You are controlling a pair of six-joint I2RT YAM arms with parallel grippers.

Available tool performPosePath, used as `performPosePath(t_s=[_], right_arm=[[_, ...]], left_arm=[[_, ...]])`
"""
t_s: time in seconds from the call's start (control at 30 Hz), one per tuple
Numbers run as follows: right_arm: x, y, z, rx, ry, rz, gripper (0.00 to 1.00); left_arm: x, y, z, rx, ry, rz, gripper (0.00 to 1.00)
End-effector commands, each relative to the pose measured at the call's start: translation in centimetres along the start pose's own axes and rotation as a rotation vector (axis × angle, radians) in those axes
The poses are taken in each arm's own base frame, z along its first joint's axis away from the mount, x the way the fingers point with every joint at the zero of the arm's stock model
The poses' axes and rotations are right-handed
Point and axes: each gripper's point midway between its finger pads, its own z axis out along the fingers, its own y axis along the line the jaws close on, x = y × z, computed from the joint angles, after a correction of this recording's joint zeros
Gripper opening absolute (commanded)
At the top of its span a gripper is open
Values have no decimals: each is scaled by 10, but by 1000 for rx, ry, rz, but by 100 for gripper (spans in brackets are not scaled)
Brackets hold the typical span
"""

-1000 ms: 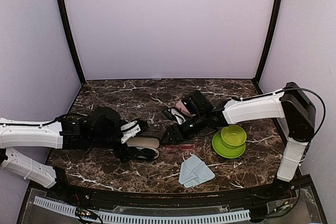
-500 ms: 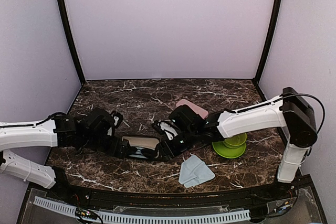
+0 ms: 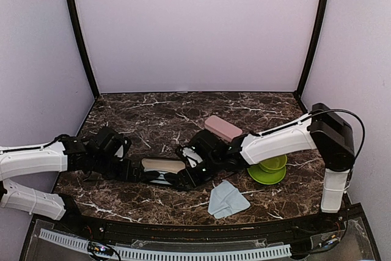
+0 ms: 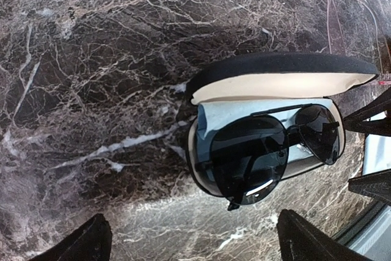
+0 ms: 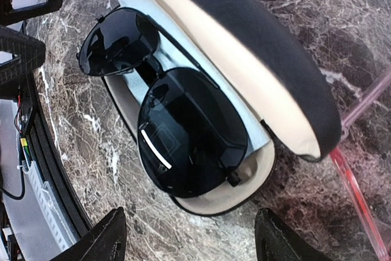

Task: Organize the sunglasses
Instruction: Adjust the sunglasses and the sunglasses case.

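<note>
The black sunglasses (image 4: 269, 151) (image 5: 183, 132) lie folded inside an open black case (image 4: 281, 65) (image 3: 164, 164) with cream lining, on a light blue cloth. My left gripper (image 4: 192, 217) (image 3: 131, 172) is open, just off the case's left end, holding nothing. From the other side my right gripper (image 5: 189, 212) (image 3: 186, 178) stands open at the case's right end, its jaws astride that end but gripping nothing. Of the red-pink sunglasses only a translucent temple (image 5: 357, 187) shows on the marble beside the case; in the top view my right arm hides them.
A shut pink case (image 3: 223, 128) lies behind my right arm. A green bowl on a green plate (image 3: 269, 166) stands at the right. A folded light blue cloth (image 3: 227, 200) lies near the front edge.
My right arm shifted a little toward the front at the black case's right end, its jaws widening. My left gripper drew back left off the case.
</note>
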Motion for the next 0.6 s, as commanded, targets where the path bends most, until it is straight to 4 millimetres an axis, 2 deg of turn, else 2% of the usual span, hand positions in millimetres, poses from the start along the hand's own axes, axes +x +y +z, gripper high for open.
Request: performPosePath(t_s=[0.0,0.27,0.57], right_arm=[[-14,5,5,5,-33,-2,72],[-15,5,12,-2,-23,1,70],[-16,5,17,-1,-16,0,68]], left_arm=[[4,-4,3,41,32,12,96],[16,-7,8,61,95,29,94],[20,-7,11,70,102,26,86]])
